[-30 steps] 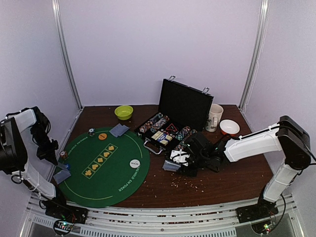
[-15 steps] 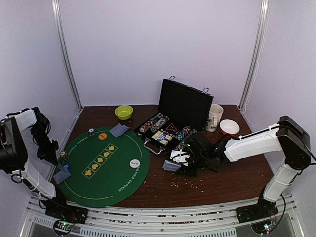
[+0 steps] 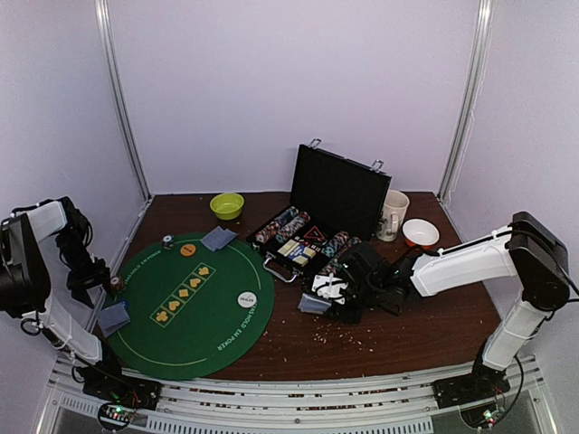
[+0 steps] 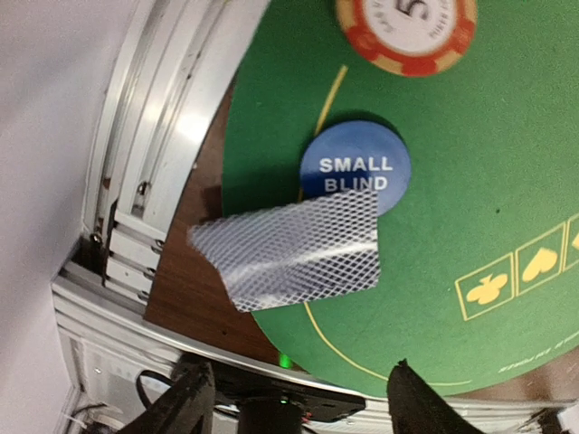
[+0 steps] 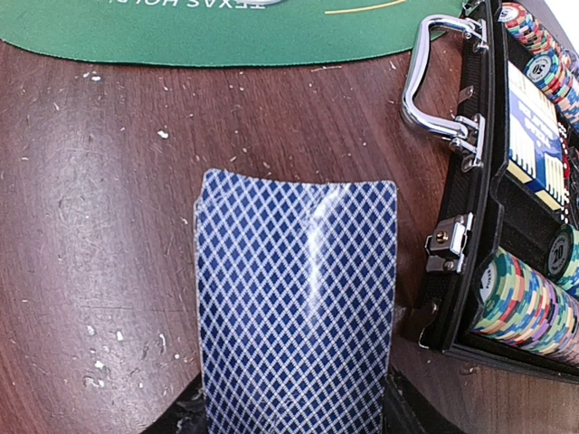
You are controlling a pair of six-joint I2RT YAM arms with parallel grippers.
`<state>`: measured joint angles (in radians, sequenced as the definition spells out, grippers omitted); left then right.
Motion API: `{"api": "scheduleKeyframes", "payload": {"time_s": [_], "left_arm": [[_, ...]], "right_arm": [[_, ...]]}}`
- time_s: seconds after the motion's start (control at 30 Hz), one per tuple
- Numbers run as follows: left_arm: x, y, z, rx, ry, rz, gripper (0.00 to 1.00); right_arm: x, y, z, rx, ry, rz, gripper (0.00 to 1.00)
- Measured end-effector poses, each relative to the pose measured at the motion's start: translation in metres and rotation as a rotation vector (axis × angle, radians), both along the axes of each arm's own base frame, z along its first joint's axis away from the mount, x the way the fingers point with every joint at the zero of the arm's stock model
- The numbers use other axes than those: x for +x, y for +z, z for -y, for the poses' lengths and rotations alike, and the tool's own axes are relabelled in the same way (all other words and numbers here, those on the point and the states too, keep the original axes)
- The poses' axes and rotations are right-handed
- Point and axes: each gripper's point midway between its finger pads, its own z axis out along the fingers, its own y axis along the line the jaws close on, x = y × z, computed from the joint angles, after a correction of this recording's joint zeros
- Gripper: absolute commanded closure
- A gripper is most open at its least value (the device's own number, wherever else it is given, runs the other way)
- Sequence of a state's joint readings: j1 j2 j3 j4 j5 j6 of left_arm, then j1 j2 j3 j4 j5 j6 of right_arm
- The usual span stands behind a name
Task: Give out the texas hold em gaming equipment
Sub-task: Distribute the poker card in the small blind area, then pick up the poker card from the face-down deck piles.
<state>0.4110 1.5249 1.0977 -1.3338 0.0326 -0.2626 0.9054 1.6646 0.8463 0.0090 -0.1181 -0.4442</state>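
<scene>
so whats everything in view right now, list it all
mat: one, green, round, left half of the table
case: one, black, lid up, right of the mat, rows of chips inside
far cards: one small lot, blue-grey, mat's far edge
left cards: one lot, blue-grey, over the mat's left edge, partly covering the small blind button
small blind button: one, blue, on the mat
held cards: small stack, blue diamond backs, beside the case
loose chips: about three, mixed colours, mat's far-left part
dealer disc: one, white, mat's right side
lime bowl: one, far centre-left
white bowl: one, orange outside, far right
mug: one, white, beside the case
left gripper: open, empty, over the left cards
right gripper: shut on the held cards
</scene>
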Motion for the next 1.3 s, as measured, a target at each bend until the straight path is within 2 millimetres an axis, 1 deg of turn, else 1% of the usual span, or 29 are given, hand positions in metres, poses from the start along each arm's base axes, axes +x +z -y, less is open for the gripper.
{"api": "scheduleKeyframes", "payload": {"time_s": [0.1, 0.2, 0.3, 0.37, 0.4, 0.47, 0.5, 0.53, 0.57, 0.6, 0.63, 0.67, 0.7, 0.73, 0.77, 0.8, 0.83, 0.87, 0.9, 0.93, 0.97, 1.0, 1.03, 1.07, 1.13, 1.17, 1.2, 1.27, 1.3], "left_arm": [[-0.001, 0.001, -0.002, 0.012, 0.008, -0.002, 0.14], [-0.001, 0.001, -0.003, 0.021, 0.010, -0.003, 0.10], [-0.001, 0.002, -0.003, 0.023, 0.009, 0.003, 0.11], [0.005, 0.005, -0.003, 0.018, 0.011, 0.031, 0.19], [0.010, 0.009, -0.002, 0.009, 0.012, 0.057, 0.21], [0.034, 0.027, 0.000, 0.002, -0.001, 0.150, 0.22], [0.053, 0.042, 0.000, 0.018, -0.026, 0.218, 0.22], [0.075, 0.062, 0.003, 0.046, -0.071, 0.297, 0.22], [0.099, 0.085, 0.012, 0.081, -0.140, 0.386, 0.22], [0.121, 0.109, 0.027, 0.110, -0.216, 0.474, 0.22], [0.143, 0.136, 0.052, 0.128, -0.307, 0.578, 0.23], [0.157, 0.157, 0.075, 0.129, -0.375, 0.660, 0.24], [0.170, 0.180, 0.106, 0.117, -0.453, 0.752, 0.26], [0.175, 0.196, 0.134, 0.094, -0.513, 0.825, 0.26], [0.176, 0.208, 0.164, 0.063, -0.571, 0.888, 0.27], [0.173, 0.210, 0.182, 0.036, -0.605, 0.908, 0.27], [0.168, 0.209, 0.203, 0.009, -0.643, 0.929, 0.26], [0.162, 0.203, 0.223, -0.022, -0.678, 0.935, 0.26], [0.155, 0.193, 0.239, -0.046, -0.706, 0.931, 0.26], [0.147, 0.179, 0.261, -0.085, -0.742, 0.925, 0.27], [0.136, 0.162, 0.284, -0.136, -0.778, 0.911, 0.29], [0.127, 0.135, 0.303, -0.190, -0.790, 0.882, 0.31], [0.114, 0.123, 0.322, -0.238, -0.829, 0.860, 0.32], [0.102, 0.102, 0.340, -0.287, -0.850, 0.836, 0.33], [0.086, 0.066, 0.367, -0.366, -0.880, 0.792, 0.33], [0.080, 0.052, 0.380, -0.405, -0.888, 0.773, 0.33], [0.078, 0.042, 0.390, -0.432, -0.895, 0.762, 0.33], [0.079, 0.026, 0.423, -0.512, -0.919, 0.770, 0.33], [0.078, 0.020, 0.435, -0.540, -0.929, 0.769, 0.34]], "right_arm": [[0.000, 0.000, 0.000, -0.001, 0.002, 0.001, 0.46], [0.000, 0.000, 0.000, -0.002, 0.001, 0.001, 0.46], [0.000, 0.000, 0.000, -0.002, 0.001, 0.002, 0.46], [0.000, 0.000, 0.000, -0.002, 0.001, 0.001, 0.46], [0.000, 0.000, 0.000, -0.002, 0.001, 0.001, 0.46], [0.000, 0.000, 0.000, -0.002, 0.001, 0.001, 0.46], [0.000, 0.000, 0.000, -0.002, 0.001, 0.001, 0.46], [0.000, 0.000, 0.000, -0.002, 0.001, 0.002, 0.46], [0.000, 0.000, 0.000, -0.003, 0.001, 0.001, 0.46], [0.000, 0.000, 0.001, -0.004, 0.001, 0.001, 0.46], [0.000, -0.001, 0.001, -0.004, 0.001, 0.000, 0.46], [0.000, -0.001, 0.001, -0.005, 0.001, 0.000, 0.47], [0.000, -0.001, 0.001, -0.005, 0.001, -0.001, 0.47], [0.000, -0.001, 0.001, -0.005, 0.001, 0.000, 0.47], [0.000, 0.000, 0.001, -0.003, 0.001, 0.002, 0.47], [0.000, -0.001, 0.001, -0.002, 0.001, 0.002, 0.47], [0.000, -0.001, 0.001, -0.001, 0.001, 0.003, 0.47], [-0.001, -0.002, 0.001, -0.001, 0.001, 0.003, 0.47], [-0.001, -0.003, 0.002, -0.003, 0.001, 0.002, 0.47], [-0.001, -0.004, 0.002, -0.004, 0.001, 0.001, 0.47], [-0.002, -0.004, 0.002, -0.004, 0.001, 0.001, 0.47], [-0.001, -0.004, 0.002, -0.001, 0.001, 0.004, 0.47], [-0.001, -0.004, 0.002, 0.001, 0.001, 0.006, 0.47], [-0.001, -0.005, 0.002, 0.004, 0.000, 0.008, 0.47], [-0.001, -0.006, 0.003, 0.007, 0.000, 0.011, 0.47], [-0.002, -0.007, 0.003, 0.007, 0.000, 0.010, 0.47], [-0.002, -0.008, 0.004, 0.008, -0.001, 0.011, 0.47], [-0.002, -0.009, 0.004, 0.012, -0.001, 0.013, 0.47], [-0.003, -0.009, 0.004, 0.013, -0.001, 0.014, 0.47]]}}
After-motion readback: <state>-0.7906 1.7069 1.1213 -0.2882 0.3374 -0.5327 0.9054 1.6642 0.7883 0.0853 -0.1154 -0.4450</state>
